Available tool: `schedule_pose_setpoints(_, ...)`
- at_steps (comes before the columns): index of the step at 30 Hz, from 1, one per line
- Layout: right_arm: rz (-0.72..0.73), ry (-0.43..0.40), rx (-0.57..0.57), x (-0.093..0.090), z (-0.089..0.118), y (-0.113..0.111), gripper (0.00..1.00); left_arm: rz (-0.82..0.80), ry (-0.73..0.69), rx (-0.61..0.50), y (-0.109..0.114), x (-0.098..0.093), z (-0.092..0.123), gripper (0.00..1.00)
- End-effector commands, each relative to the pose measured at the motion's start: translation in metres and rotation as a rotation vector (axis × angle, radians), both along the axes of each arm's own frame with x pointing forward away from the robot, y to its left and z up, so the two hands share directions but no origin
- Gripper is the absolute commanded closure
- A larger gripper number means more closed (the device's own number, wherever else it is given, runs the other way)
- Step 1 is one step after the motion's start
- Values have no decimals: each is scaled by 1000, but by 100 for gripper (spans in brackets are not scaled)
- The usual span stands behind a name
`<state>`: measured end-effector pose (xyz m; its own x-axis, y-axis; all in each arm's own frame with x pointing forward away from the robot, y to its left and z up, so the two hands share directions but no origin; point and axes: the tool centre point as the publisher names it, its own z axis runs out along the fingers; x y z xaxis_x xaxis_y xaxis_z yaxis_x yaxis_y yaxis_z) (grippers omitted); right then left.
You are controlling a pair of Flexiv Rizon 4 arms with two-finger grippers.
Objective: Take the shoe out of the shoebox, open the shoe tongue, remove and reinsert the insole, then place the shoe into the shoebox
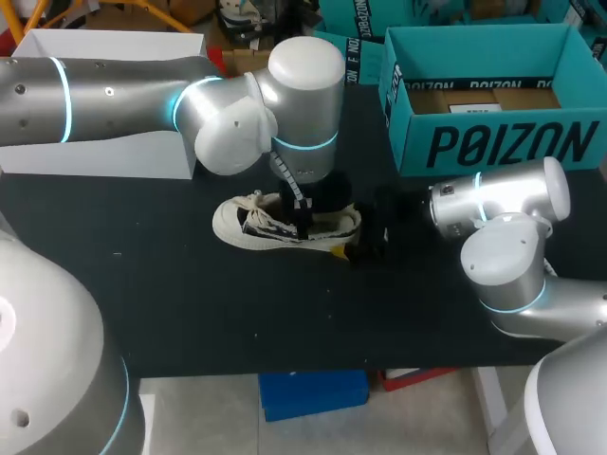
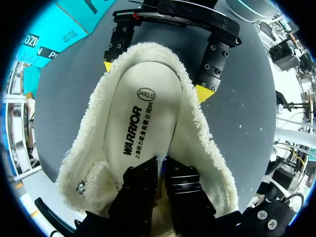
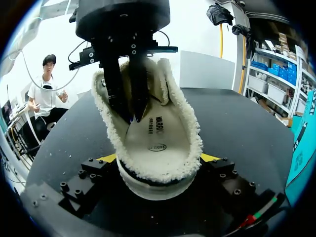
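Head view: left gripper [image 1: 303,224] inside shoe [image 1: 248,226], right gripper [image 1: 353,237] tight around heel [image 1: 347,220]

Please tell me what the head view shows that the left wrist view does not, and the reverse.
Only the head view: the inside of the open shoebox, a white box, and the outer side of the shoe, with laces. Only the left wrist view: the insole within the fleecy lining, the left claw closed on it, and the right claw's yellow tips on both sides of the heel. Both: the shoe on the black table, the right claw at its heel, the left claw down inside it.
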<state>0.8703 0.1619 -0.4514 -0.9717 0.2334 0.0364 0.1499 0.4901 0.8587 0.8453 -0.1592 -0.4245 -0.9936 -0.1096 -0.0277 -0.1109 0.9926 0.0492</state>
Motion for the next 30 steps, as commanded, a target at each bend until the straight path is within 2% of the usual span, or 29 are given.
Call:
schedule_pose_setpoints(1, -4, 3, -3, 1, -5, 2, 100, 8, -91, 18, 9, -5, -82, 86)
schedule_pose_setpoints(18, -4, 3, -3, 1, -5, 2, 100, 105, -344, 104, 28, 42, -144, 89)
schedule_pose_setpoints(20, -4, 3, -3, 1, -5, 2, 100, 120, -364, 104, 30, 49, -145, 94)
schedule_pose_setpoints(23, -4, 3, -3, 1, -5, 2, 100, 142, -402, 94, 31, 58, -143, 94)
schedule_pose_setpoints(30, -4, 3, -3, 1, -5, 2, 100, 187, -497, 86, 27, 79, -129, 85)
